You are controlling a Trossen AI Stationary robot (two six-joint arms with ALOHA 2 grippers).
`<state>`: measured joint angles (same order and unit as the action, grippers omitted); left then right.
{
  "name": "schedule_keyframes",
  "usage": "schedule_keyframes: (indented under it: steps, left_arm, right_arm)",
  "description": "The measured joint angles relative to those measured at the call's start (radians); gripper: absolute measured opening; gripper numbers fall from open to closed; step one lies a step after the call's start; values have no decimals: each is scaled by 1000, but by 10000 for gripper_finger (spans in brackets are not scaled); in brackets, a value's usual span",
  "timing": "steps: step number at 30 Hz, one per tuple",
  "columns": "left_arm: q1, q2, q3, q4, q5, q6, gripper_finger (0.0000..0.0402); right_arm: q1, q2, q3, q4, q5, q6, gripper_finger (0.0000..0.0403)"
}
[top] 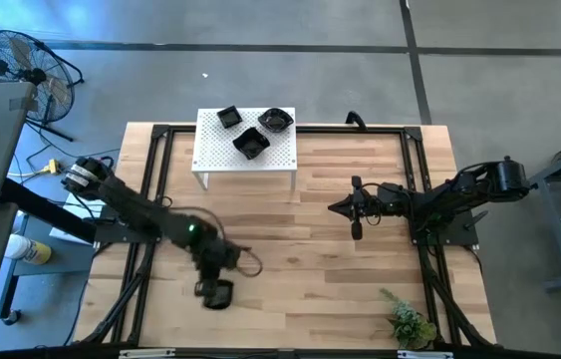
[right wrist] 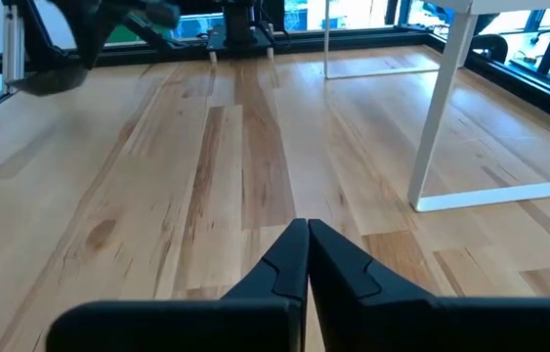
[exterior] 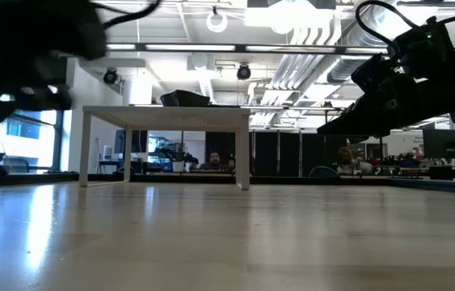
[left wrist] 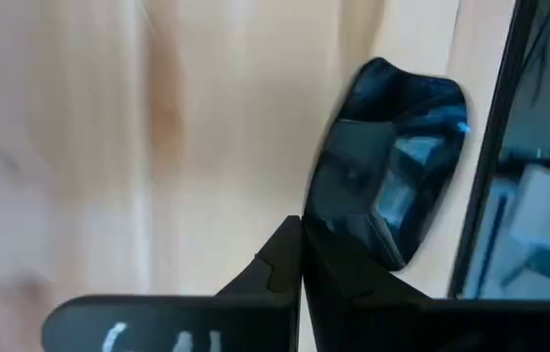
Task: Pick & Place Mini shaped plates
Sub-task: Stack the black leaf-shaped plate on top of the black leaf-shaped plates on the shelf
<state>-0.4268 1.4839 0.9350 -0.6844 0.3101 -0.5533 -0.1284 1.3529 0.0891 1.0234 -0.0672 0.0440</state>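
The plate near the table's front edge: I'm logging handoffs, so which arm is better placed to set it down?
Left. The left gripper is shut on the plate at the front. The right gripper hangs empty and shut at mid-table, far from it.

The table (top: 310, 239) was pale wood planking with visible grain and a soft sheen, framed in dark metal. The white platform (top: 212, 150) near its far edge looked matt and perforated. The mini shaped plates (top: 250, 143) were glossy black, one (left wrist: 392, 191) mirroring bluish reflections.
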Motion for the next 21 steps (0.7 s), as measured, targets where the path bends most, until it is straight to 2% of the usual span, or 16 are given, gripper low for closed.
schedule_keyframes:
  steps: [3,6,12,16,21]
  left_arm:
    - [112,-2,38,24,-59,85,1]
    - [213,-1,49,138,-145,68,1]
    - [318,16,4,414,-272,-244,0]
    - [295,19,-62,566,-317,-455,0]
    - [231,20,-136,627,-481,-747,0]
  right_arm:
    - [0,0,0,0,0,0,4]
    - [0,0,0,0,0,0,2]
    - [0,0,0,1,0,0,6]
    - [0,0,0,-2,0,1,3]
    - [0,0,0,-3,0,1,3]
